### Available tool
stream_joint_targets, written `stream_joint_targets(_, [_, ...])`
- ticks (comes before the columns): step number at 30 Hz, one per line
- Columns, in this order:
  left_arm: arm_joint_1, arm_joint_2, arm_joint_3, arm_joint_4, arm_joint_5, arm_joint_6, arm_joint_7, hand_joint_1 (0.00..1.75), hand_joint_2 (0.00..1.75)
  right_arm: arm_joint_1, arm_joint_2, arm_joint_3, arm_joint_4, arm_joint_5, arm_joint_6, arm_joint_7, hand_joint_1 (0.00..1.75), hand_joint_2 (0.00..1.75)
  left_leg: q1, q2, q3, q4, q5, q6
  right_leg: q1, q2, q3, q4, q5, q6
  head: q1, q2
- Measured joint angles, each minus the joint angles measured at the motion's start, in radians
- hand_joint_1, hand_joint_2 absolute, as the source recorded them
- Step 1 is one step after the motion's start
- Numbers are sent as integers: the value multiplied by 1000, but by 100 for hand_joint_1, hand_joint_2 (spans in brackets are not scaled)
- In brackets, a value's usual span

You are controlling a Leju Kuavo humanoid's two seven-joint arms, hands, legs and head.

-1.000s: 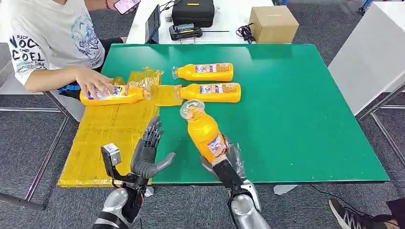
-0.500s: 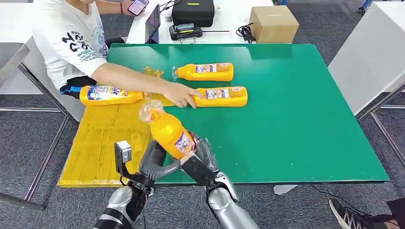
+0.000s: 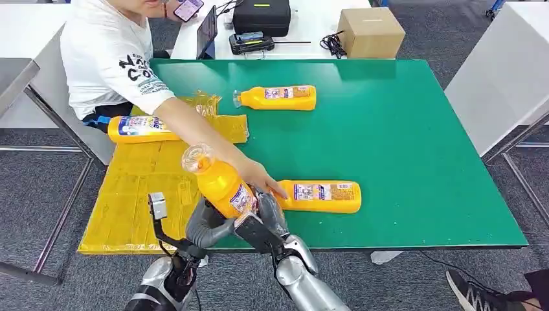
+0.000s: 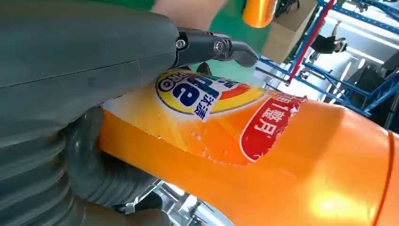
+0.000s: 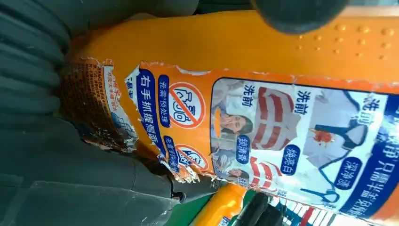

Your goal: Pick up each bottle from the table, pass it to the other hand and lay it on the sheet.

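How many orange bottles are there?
4. One bottle is gripped by both the left hand and right hand. One lies on the yellow sheet. Two lie on the green table: far and near.

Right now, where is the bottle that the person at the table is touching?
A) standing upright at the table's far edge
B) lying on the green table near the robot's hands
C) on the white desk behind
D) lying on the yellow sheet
B: the person's hand rests on the neck end of a bottle lying flat on the green table, just beside the robot's right hand.
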Motion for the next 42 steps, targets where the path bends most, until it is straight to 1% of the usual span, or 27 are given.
stream_joint_targets(10, [1, 6, 4, 14, -37, 76, -48, 0, 175, -37, 10, 50, 66, 29, 31, 18, 175, 175, 0, 0, 0, 0, 0, 0, 0, 0, 0, 0, 0, 0, 0, 0])
stream_joint_targets(18, [-4, 7, 18, -8, -102, 158, -103, 0, 175, -39, 15, 74, 98, 18, 55, 41, 175, 175, 0, 1, 0, 0, 0, 0, 0, 1, 0, 0, 0, 0, 0, 0])
stream_joint_targets(32, [-3, 7, 29, -35, -111, 169, -107, 0, 175, -39, 16, 75, 116, 15, 58, 44, 175, 175, 0, 1, 0, 0, 0, 0, 0, 1, 0, 0, 0, 0, 0, 0])
stream_joint_targets(38, [-11, 7, 40, -42, -116, 204, -135, 0, 175, -40, 16, 75, 125, 10, 75, 47, 175, 175, 0, 1, 0, 0, 0, 0, 0, 1, 0, 0, 0, 0, 0, 0])
stream_joint_targets(39, [-12, 7, 44, -45, -111, 197, -132, 49, 175, -40, 15, 75, 127, 10, 74, 48, 175, 175, 0, 1, 0, 0, 0, 0, 0, 1, 0, 0, 0, 0, 0, 0])
stream_joint_targets(40, [-13, 8, 46, -45, -109, 189, -125, 175, 175, -40, 15, 75, 129, 10, 74, 48, 175, 175, 0, 1, 0, 0, 0, 0, 0, 0, 0, 0, 0, 0, 0, 0])
stream_joint_targets(42, [-14, 12, 51, -46, -87, 149, -101, 175, 175, -41, 15, 75, 133, 12, 69, 47, 175, 175, 0, 1, 0, 0, 0, 0, 0, 1, 0, 0, 0, 0, 0, 0])
